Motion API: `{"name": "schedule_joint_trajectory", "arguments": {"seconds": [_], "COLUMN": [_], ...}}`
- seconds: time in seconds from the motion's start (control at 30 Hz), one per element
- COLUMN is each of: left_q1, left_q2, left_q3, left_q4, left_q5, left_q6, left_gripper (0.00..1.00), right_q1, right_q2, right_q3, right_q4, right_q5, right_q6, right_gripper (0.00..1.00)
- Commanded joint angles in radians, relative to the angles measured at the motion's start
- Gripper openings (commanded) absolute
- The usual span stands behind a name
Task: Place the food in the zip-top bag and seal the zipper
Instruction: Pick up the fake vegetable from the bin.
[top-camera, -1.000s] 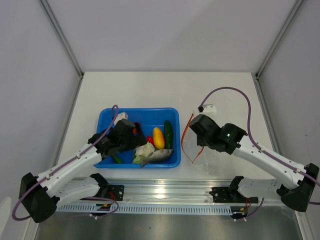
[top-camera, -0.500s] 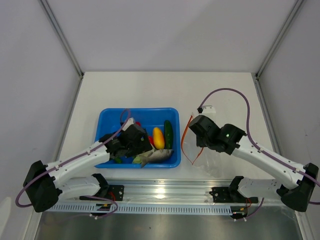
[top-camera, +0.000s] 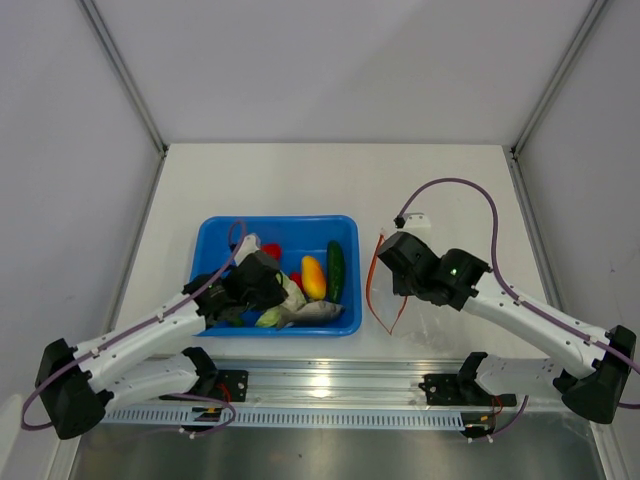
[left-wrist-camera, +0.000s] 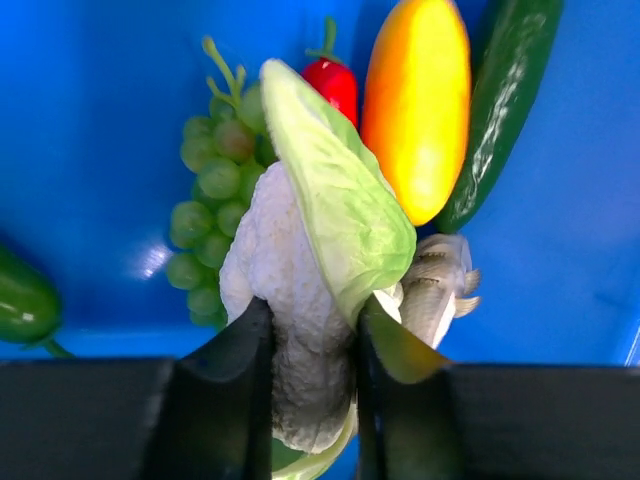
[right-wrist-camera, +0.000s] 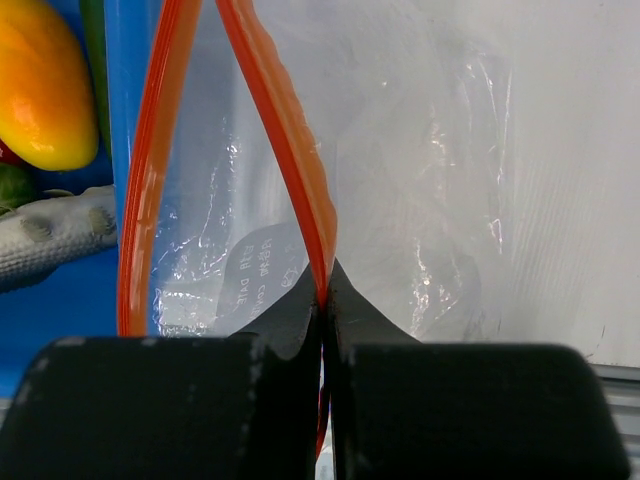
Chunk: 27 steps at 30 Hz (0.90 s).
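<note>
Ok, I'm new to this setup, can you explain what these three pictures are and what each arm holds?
Two robot arms sit at the near edge of a white table. The wide picture looks down from above; the other two come from a camera on each wrist, so the black shapes at the bottom are its fingers. In a blue tray lie a toy mango, cucumber, grapes, fish and chili. The left gripper is clamped on the cauliflower in the tray. The right gripper pinches the red-orange zipper of the clear zip-top bag, whose mouth gapes open beside the tray.
</note>
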Motion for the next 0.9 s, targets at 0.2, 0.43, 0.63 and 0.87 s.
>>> {"name": "schedule_joint_trajectory", "arguments": {"seconds": [0.2, 0.43, 0.63, 0.87], "left_q1": [-0.004, -0.004, -0.003, -0.004], "left_q2": [-0.154, -0.202, -0.274, -0.201], "left_q3": [0.147, 0.224, 0.173, 0.204], "left_q4": [-0.026, -0.025, 0.129, 0.247], "left_q5": [-0.155, -0.176, -0.027, 0.225], "left_q6": [0.166, 0.214, 0.241, 0.169], "left_gripper": [0.01, 0.01, 0.01, 0.01], "right_q1": [-0.004, -0.004, -0.004, -0.004], "right_q2": [-0.007, -0.006, -0.01, 0.005], "right_q3": [0.03, 0.043, 0.035, 0.038], "right_q4": [0.013, 0.013, 0.018, 0.033], "right_q5": [0.012, 0.005, 0.002, -0.005], "right_q6": [0.004, 0.005, 0.007, 0.008], "right_gripper": [0.0, 0.0, 0.0, 0.0]}}
